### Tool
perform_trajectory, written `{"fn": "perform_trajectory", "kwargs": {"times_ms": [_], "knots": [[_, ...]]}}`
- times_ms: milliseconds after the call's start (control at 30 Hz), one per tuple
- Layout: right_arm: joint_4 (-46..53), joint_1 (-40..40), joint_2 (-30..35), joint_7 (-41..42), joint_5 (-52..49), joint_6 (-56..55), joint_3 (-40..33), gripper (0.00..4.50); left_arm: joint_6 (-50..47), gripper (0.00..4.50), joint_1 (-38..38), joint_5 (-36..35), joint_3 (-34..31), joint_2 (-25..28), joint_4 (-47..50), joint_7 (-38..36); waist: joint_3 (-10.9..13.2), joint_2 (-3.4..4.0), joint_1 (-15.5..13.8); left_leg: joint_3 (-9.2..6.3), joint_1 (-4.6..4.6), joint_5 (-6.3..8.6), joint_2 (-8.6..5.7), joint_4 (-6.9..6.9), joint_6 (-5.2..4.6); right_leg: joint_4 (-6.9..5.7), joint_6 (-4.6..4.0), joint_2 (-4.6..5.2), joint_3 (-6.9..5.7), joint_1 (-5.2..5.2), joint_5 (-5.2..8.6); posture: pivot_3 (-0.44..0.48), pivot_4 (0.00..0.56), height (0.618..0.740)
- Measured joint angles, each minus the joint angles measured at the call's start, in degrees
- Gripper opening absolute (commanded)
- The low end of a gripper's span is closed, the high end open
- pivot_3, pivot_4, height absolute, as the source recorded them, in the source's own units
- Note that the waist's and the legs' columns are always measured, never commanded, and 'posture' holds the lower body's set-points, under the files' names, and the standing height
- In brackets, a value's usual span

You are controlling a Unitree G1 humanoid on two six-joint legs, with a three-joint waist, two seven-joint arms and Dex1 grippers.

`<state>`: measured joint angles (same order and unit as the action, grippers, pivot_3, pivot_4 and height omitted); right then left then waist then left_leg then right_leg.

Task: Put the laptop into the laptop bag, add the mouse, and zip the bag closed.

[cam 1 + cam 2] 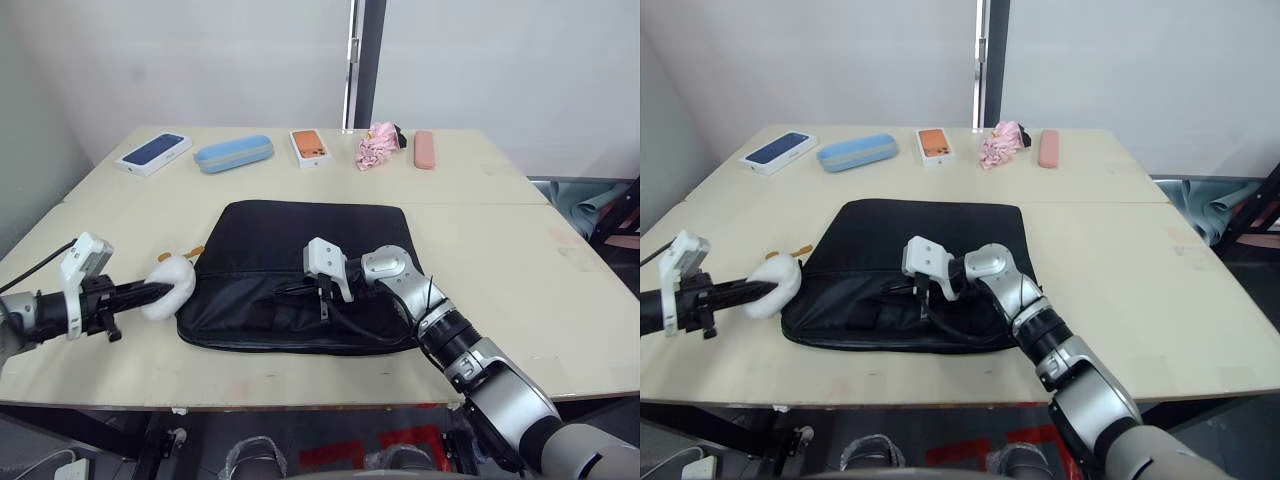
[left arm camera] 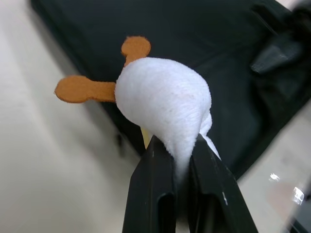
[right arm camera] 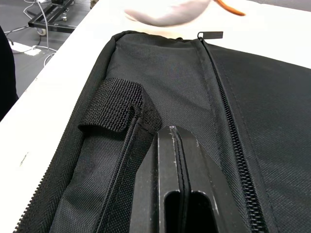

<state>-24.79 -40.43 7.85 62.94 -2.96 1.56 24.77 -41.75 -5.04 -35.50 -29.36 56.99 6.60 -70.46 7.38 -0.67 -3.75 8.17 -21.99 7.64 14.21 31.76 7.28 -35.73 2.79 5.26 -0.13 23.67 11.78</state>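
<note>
Pale wooden bench (image 1: 520, 270) carries the laptop bag (image 1: 300, 250), flat and black, lying in the middle. Near its middle rests the right gripper (image 3: 176, 145), fingers pressed together with nothing between them, beside a webbing handle (image 3: 114, 109). At the bag's left side the left gripper (image 2: 181, 160) is clamped on a fluffy white lump (image 1: 170, 284) with orange bits

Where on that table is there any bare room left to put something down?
Bare table lies to the robot's right of the laptop bag, and in the strip between the bag and the far row. That row is crowded: phone box, blue case, orange box, pink cloth, pink case.
</note>
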Motion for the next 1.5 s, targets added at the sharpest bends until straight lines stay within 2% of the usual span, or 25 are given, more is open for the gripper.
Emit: {"fn": "perform_trajectory", "kwargs": {"times_ms": [133,200,233,367,467,667,867,1033,1133,1500], "knots": [[-0.8,-0.6,-0.9,0.3,0.0,0.1,0.2,0.0,2.0,0.04,-8.1,0.8,-1.5,2.1,6.1,-3.2,0.0,0.01,0.5,0.01,-0.02,0.0,0.01,-0.15,0.01,0.03,0.02,-0.01,0.06,0.13,0.01,0.0,0.15,0.74],[-1.0,-0.7,-1.2,0.8,0.0,0.1,0.3,0.0,5.7,0.04,-16.6,3.8,-2.1,3.1,10.9,-7.0,0.0,0.03,0.9,0.05,-0.03,0.01,0.02,-0.33,0.01,0.21,0.05,-0.01,0.13,0.22,0.03,0.0,0.15,0.74],[-1.1,-0.8,-1.2,0.9,0.0,0.1,0.2,0.0,6.6,0.04,-18.6,4.2,-2.1,3.1,12.1,-7.9,0.0,0.02,0.9,0.04,-0.05,0.01,0.03,-0.4,0.02,0.23,0.06,-0.03,0.09,0.22,0.04,0.0,0.15,0.74],[-1.5,-1.2,-1.5,1.1,0.0,0.4,0.1,0.0,9.1,0.04,-21.4,4.7,-0.8,2.7,17.8,-8.0,0.0,0.04,1.0,0.11,-0.02,0.01,0.04,-0.45,0.02,0.25,0.05,-0.09,0.14,0.25,0.03,0.0,0.15,0.74],[-1.4,-1.1,-1.8,1.3,-0.1,0.8,-0.1,0.0,9.4,0.04,-21.2,4.6,4.7,1.7,23.8,-6.5,0.0,0.03,1.1,0.19,0.0,0.01,0.02,-0.44,0.02,0.27,0.05,-0.09,0.18,0.27,0.03,0.0,0.15,0.74],[-1.3,-1.2,-2.2,1.3,-0.1,2.5,-0.5,0.0,9.4,0.04,-10.6,5.7,19.2,-0.9,28.2,-0.8,0.0,0.07,1.4,0.27,0.02,0.01,0.02,-0.44,0.02,0.21,0.05,-0.12,0.18,0.3,0.02,0.0,0.15,0.74],[-1.7,-1.4,-2.5,1.0,-0.1,3.1,-0.8,0.0,10.4,0.04,-0.3,10.6,31.9,-5.1,26.6,3.2,-0.1,0.04,1.4,0.33,0.05,-0.02,0.0,-0.36,0.07,0.19,0.03,-0.12,0.19,0.25,0.01,0.0,0.15,0.74],[-2.1,-1.5,-3.0,0.5,0.0,3.2,-0.8,0.0,13.7,0.04,4.9,15.5,40.4,-8.4,23.3,3.8,-0.2,-0.04,1.4,0.31,0.06,-0.03,0.0,-0.29,0.08,0.1,0.02,-0.12,0.2,0.24,0.01,0.0,0.15,0.74],[-2.7,-1.6,-3.2,0.2,0.0,3.2,-0.8,0.0,16.8,0.04,7.1,17.8,43.4,-10.4,21.4,3.8,-0.4,-0.02,1.5,0.31,0.08,-0.03,0.0,-0.25,0.08,0.07,0.02,-0.12,0.2,0.21,0.0,0.0,0.15,0.74],[-3.7,-1.7,-3.5,0.1,0.0,3.1,-1.3,0.0,20.4,0.04,9.4,20.7,47.1,-13.4,18.8,4.4,-0.8,0.41,1.4,0.31,0.09,-0.03,-0.01,-0.21,0.08,0.0,0.02,-0.09,0.2,0.18,0.0,0.0,0.15,0.74]]}}
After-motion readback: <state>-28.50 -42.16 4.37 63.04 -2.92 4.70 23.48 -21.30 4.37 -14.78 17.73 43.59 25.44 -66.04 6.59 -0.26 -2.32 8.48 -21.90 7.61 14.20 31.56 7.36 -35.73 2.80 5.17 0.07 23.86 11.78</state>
